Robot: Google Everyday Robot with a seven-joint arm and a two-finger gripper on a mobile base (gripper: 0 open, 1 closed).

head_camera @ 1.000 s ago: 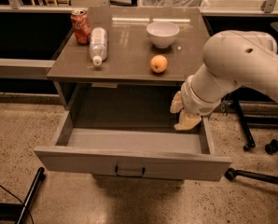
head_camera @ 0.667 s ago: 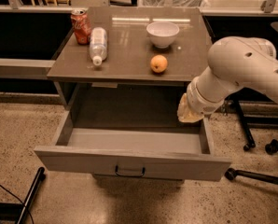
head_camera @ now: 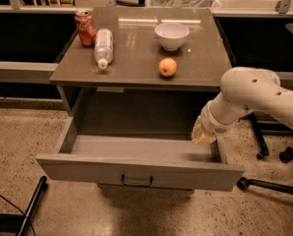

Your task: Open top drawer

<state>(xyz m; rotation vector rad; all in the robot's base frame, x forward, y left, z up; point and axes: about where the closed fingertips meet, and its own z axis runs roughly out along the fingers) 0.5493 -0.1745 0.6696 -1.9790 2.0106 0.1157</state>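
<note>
Since the top drawer stands drawn far out from under the table, with its grey floor showing from front to back, the opening step seems all but finished. Its front hangs out over the speckled floor, and the small dark loop handle sits at the middle of that front with nothing on it.

The gripper is at the drawer's right side, just over the right wall near the back corner and well apart from the handle. It is open, but whether it touches the wall cannot be told. It appears to hold nothing.

On the table top, a red can, a plastic bottle lying on its side, a white bowl and an orange sit back from the front edge.

What comes next is probably a clean withdrawal. That calls for lifting the gripper up and away to the right without nudging the wall, since a push inward would slide the drawer shut again. If more travel is wanted, the handle is the place to pull.
</note>
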